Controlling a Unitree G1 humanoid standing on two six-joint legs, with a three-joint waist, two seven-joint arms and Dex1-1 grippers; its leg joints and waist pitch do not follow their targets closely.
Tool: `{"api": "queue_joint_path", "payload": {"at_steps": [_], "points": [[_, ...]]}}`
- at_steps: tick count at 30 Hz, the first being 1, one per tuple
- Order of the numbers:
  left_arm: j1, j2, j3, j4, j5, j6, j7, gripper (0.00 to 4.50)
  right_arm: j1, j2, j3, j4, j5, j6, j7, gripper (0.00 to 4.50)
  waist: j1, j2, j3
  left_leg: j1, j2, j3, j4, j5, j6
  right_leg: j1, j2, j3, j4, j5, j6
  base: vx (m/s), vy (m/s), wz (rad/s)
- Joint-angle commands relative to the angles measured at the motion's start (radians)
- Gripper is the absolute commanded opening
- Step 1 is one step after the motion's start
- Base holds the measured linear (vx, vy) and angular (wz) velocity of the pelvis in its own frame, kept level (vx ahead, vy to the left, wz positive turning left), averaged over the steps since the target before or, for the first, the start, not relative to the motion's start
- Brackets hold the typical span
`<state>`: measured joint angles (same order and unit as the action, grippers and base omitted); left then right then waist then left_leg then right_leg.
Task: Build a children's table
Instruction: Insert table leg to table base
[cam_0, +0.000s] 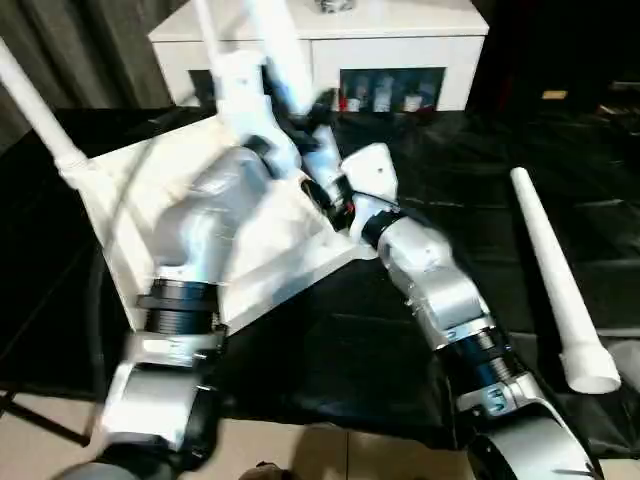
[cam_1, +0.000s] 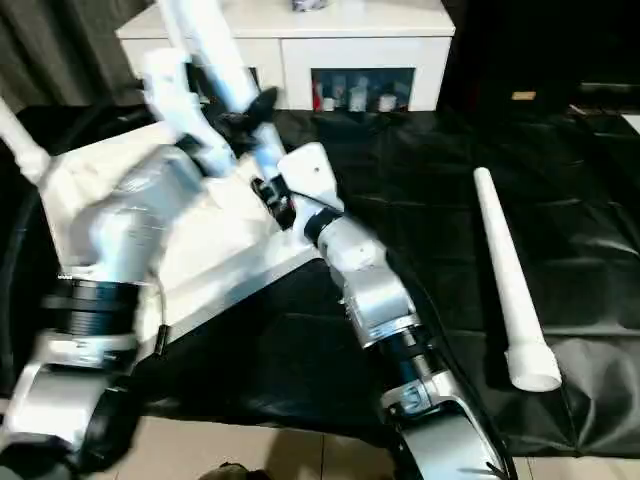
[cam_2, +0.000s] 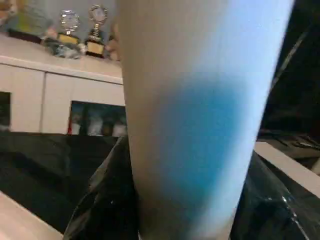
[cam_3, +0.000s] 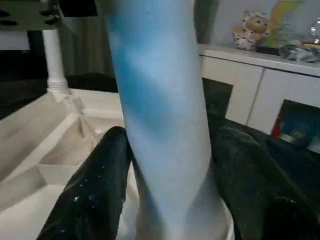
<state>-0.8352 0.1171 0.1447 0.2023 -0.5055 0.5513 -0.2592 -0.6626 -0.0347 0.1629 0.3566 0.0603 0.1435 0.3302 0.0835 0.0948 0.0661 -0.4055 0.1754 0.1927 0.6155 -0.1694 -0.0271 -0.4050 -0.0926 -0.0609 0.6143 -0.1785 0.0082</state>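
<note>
The white table top lies upside down on the black cloth, ribbed underside up. One white leg stands screwed into its left corner. A second leg stands upright at the far corner. Both grippers hold another leg. My left gripper is shut on it, with black fingers pressing each side. My right gripper is shut on it, fingers on both sides. A fourth leg lies loose on the cloth at the right.
A white cabinet with glass doors stands behind the cloth, with small items on top. The black cloth covers the work area. Bare floor shows at the near edge. My silver forearms cross over the table top.
</note>
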Motion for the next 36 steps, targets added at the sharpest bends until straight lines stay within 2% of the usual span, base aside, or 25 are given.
{"api": "queue_joint_path", "payload": {"at_steps": [1,3,4,7,8,9,10,14,18,20,23,24,28,29,32,34,35,36], "points": [[0.015,0.043,0.009,-0.026,-0.036,0.052,-0.076,1.85,-0.018,-0.019,-0.037,-0.018,0.05,0.009,0.061,3.11,-0.006,0.006,-0.087,0.035,0.04,-0.029,-0.081,-0.285,-0.023,0.044,-0.045,0.033,-0.059,-0.099,-0.223,0.0,0.0,0.0],[0.017,0.049,0.006,-0.03,-0.045,0.059,-0.093,1.85,-0.018,-0.022,-0.04,-0.018,0.059,0.015,0.074,3.18,-0.003,0.006,-0.088,0.034,0.04,-0.029,-0.08,-0.276,-0.02,0.045,-0.045,0.033,-0.057,-0.088,-0.231,0.0,0.0,0.0],[0.022,0.068,-0.007,-0.042,-0.065,0.083,-0.142,1.85,-0.02,-0.029,-0.046,-0.018,0.089,0.046,0.116,3.43,-0.003,0.007,-0.088,0.034,0.041,-0.029,-0.08,-0.274,-0.02,0.045,-0.045,0.033,-0.056,-0.082,-0.233,0.0,0.0,0.0],[0.029,0.108,-0.035,-0.058,-0.086,0.127,-0.223,1.85,-0.024,-0.054,-0.041,-0.019,0.133,0.101,0.209,3.56,-0.003,0.007,-0.088,0.034,0.04,-0.028,-0.08,-0.269,-0.007,0.048,-0.045,0.033,-0.053,-0.076,-0.247,0.0,0.0,0.0],[0.028,0.118,-0.04,-0.059,-0.093,0.14,-0.243,1.85,-0.023,-0.061,-0.04,-0.022,0.146,0.121,0.236,3.75,-0.002,0.008,-0.088,0.033,0.04,-0.028,-0.079,-0.263,-0.005,0.047,-0.045,0.033,-0.053,-0.07,-0.249,0.0,0.0,0.0],[0.029,0.136,-0.053,-0.063,-0.097,0.154,-0.274,1.85,-0.021,-0.075,-0.034,-0.031,0.16,0.149,0.273,3.75,-0.002,0.008,-0.087,0.034,0.04,-0.028,-0.079,-0.262,-0.006,0.048,-0.045,0.033,-0.052,-0.07,-0.251,0.0,0.0,0.0],[0.029,0.148,-0.063,-0.066,-0.099,0.163,-0.296,1.85,-0.019,-0.084,-0.031,-0.037,0.17,0.167,0.297,3.95,-0.001,0.005,-0.087,0.034,0.04,-0.027,-0.079,-0.264,-0.005,0.048,-0.045,0.033,-0.052,-0.087,-0.253,0.0,0.0,0.0],[0.026,0.195,-0.099,-0.078,-0.132,0.196,-0.427,1.85,-0.002,-0.136,0.013,-0.078,0.209,0.248,0.423,3.99,0.001,0.006,-0.086,0.035,0.042,-0.028,-0.08,-0.269,-0.016,0.047,-0.046,0.034,-0.053,-0.107,-0.25,0.0,0.0,0.0],[0.014,0.216,-0.109,-0.082,-0.152,0.225,-0.483,1.85,0.008,-0.162,0.032,-0.1,0.227,0.276,0.487,3.99,0.0,0.004,-0.085,0.034,0.042,-0.027,-0.079,-0.264,-0.017,0.047,-0.047,0.035,-0.052,-0.101,-0.258,0.0,0.0,0.0],[0.011,0.225,-0.117,-0.088,-0.161,0.227,-0.518,1.85,0.011,-0.169,0.037,-0.105,0.232,0.29,0.508,3.71,0.002,0.004,-0.085,0.035,0.041,-0.026,-0.079,-0.263,-0.016,0.047,-0.047,0.035,-0.053,-0.112,-0.26,0.0,0.0,0.0],[0.001,0.228,-0.123,-0.076,-0.147,0.215,-0.537,1.85,0.012,-0.177,0.046,-0.101,0.218,0.304,0.518,3.51,0.001,0.004,-0.085,0.035,0.042,-0.027,-0.08,-0.274,-0.023,0.047,-0.048,0.035,-0.054,-0.129,-0.256,0.0,0.0,0.0],[0.001,0.228,-0.123,-0.076,-0.147,0.215,-0.537,1.85,0.012,-0.177,0.046,-0.101,0.218,0.304,0.518,3.26,0.0,0.008,-0.085,0.036,0.042,-0.028,-0.08,-0.278,-0.028,0.046,-0.047,0.035,-0.055,-0.129,-0.254,0.0,0.0,0.0],[0.003,0.229,-0.119,-0.075,-0.146,0.211,-0.551,1.85,0.016,-0.18,0.048,-0.118,0.228,0.326,0.526,3.12,0.001,0.006,-0.087,0.034,0.041,-0.028,-0.078,-0.259,-0.024,0.049,-0.047,0.035,-0.051,-0.106,-0.257,0.0,0.0,0.0],[0.003,0.229,-0.119,-0.075,-0.145,0.209,-0.552,1.85,0.017,-0.18,0.049,-0.12,0.228,0.327,0.526,2.85,0.001,0.006,-0.087,0.035,0.041,-0.028,-0.078,-0.256,-0.024,0.048,-0.047,0.034,-0.051,-0.103,-0.257,0.0,0.0,0.0],[0.005,0.23,-0.116,-0.07,-0.139,0.198,-0.549,1.85,0.016,-0.178,0.048,-0.12,0.224,0.326,0.522,2.74,0.001,0.006,-0.088,0.034,0.041,-0.028,-0.077,-0.248,-0.022,0.048,-0.047,0.034,-0.05,-0.092,-0.26,0.0,0.0,0.0],[-0.003,0.212,-0.101,-0.032,-0.093,0.164,-0.459,1.85,0.015,-0.167,0.043,-0.117,0.213,0.316,0.497,2.6,0.001,0.004,-0.087,0.035,0.041,-0.027,-0.076,-0.251,-0.023,0.047,-0.047,0.035,-0.053,-0.098,-0.257,0.0,0.0,0.0],[-0.007,0.203,-0.089,-0.018,-0.089,0.172,-0.425,2.2,0.015,-0.162,0.042,-0.116,0.208,0.311,0.484,2.44,0.001,0.003,-0.087,0.036,0.041,-0.027,-0.076,-0.249,-0.024,0.048,-0.048,0.035,-0.053,-0.1,-0.255,0.0,0.0,0.0],[-0.009,0.198,-0.082,-0.009,-0.088,0.18,-0.406,2.2,0.015,-0.158,0.041,-0.116,0.205,0.309,0.476,2.34,0.001,0.003,-0.088,0.033,0.041,-0.027,-0.076,-0.245,-0.027,0.05,-0.049,0.035,-0.052,-0.104,-0.253,0.0,0.0,0.0]]}}
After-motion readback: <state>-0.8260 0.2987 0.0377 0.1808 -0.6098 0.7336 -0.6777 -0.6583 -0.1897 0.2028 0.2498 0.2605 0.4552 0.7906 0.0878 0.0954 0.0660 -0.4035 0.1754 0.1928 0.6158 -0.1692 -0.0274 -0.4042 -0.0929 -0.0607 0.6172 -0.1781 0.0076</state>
